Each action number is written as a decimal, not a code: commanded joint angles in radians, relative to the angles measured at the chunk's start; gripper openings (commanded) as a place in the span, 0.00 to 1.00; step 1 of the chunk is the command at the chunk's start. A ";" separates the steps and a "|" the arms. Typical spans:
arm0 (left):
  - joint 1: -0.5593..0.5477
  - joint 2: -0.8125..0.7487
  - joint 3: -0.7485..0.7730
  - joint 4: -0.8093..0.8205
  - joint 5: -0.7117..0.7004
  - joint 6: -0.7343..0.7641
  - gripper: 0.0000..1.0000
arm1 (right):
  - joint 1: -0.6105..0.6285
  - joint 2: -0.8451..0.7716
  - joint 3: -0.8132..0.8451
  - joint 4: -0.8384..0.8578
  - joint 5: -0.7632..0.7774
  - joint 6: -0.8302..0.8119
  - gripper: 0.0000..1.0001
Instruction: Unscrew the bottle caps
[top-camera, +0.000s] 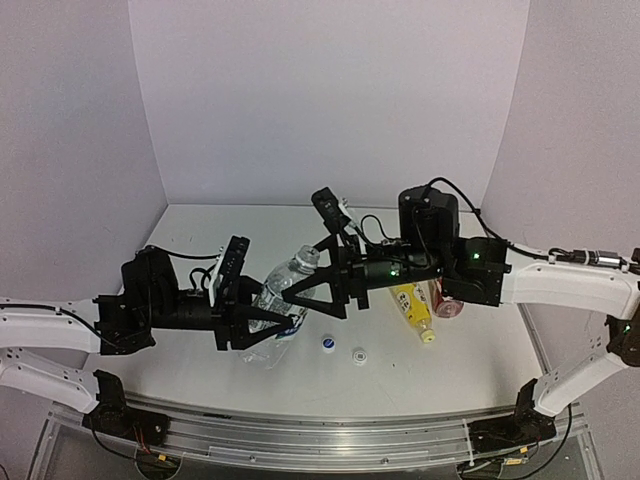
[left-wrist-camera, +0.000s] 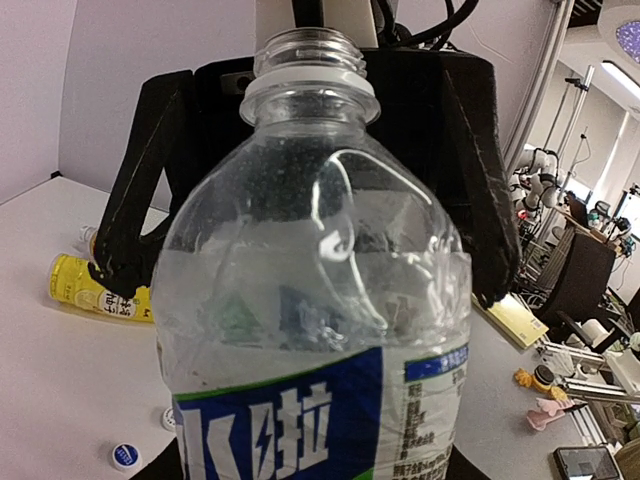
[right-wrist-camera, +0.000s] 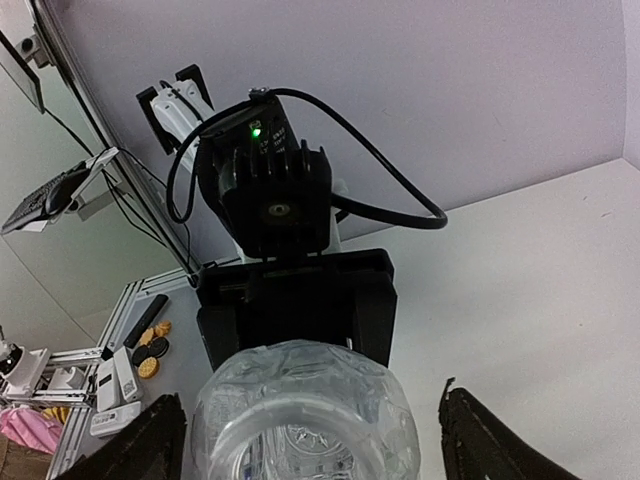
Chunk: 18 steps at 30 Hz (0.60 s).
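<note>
The left gripper (top-camera: 262, 326), clamped around the clear bottle (top-camera: 284, 282), angled its already capless neck toward the right gripper (top-camera: 314, 292), whose jaws stood apart either side, seemingly handing it over; two loose caps (top-camera: 327, 344) lay just below.

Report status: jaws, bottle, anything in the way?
Left gripper: jaws shut on clear bottle. Right gripper: jaws open, astride its top. Neck bare, uncapped. Two loose caps on table, nothing blocking.

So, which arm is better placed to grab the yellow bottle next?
Right, probably: the right gripper is open and the yellow bottle lies beside that arm, while the left gripper is shut on the clear bottle.
</note>
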 joint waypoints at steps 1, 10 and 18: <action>0.002 0.014 0.054 0.060 0.005 0.012 0.00 | 0.003 0.038 0.056 0.049 -0.063 0.056 0.67; 0.002 -0.019 0.060 -0.011 -0.082 -0.008 0.67 | 0.003 -0.010 0.022 0.014 0.064 0.034 0.29; 0.002 -0.111 0.047 -0.194 -0.403 -0.071 1.00 | 0.000 -0.135 0.028 -0.342 0.861 -0.051 0.25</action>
